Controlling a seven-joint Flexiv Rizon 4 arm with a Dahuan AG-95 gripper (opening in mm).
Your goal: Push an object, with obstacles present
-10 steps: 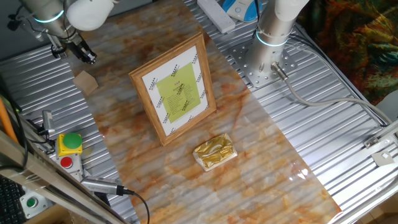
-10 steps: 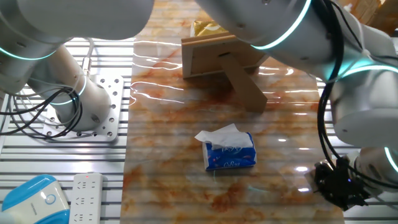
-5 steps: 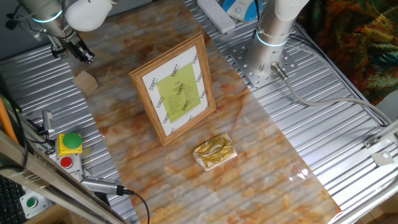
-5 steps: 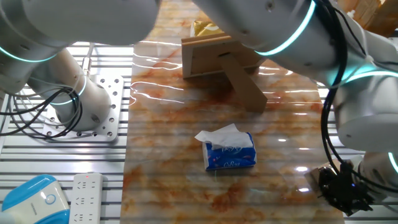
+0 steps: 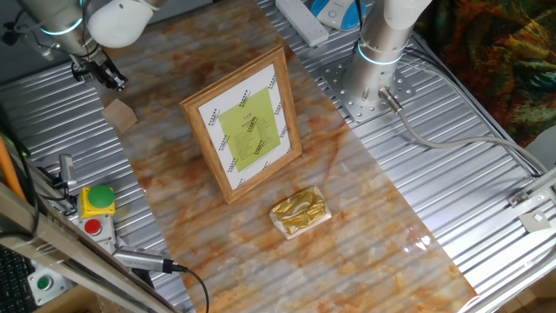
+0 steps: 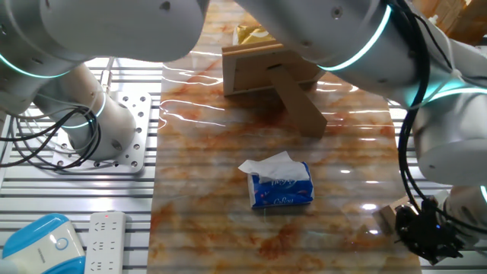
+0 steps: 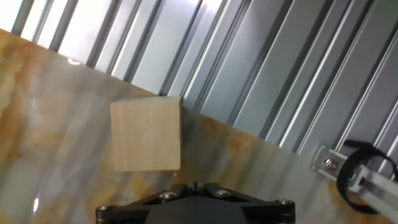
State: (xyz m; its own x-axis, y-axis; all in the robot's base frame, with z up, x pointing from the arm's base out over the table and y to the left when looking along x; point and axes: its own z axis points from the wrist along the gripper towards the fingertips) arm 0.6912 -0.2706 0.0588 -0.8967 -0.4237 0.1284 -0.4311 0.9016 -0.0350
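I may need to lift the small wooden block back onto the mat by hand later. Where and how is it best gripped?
Grip the wooden block across two opposite flat side faces, coming straight down from above. It is roughly cube-shaped and sits flat at the marbled mat's edge with nothing touching it, so probably either pair of sides works.

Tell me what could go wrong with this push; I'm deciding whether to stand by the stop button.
The wooden block sits at the mat's edge, so a crooked push could tip it onto the ribbed metal. The gripper hangs beside it, not squarely behind. Pushed inward, the block could hit the picture frame, which stands propped and might topple.
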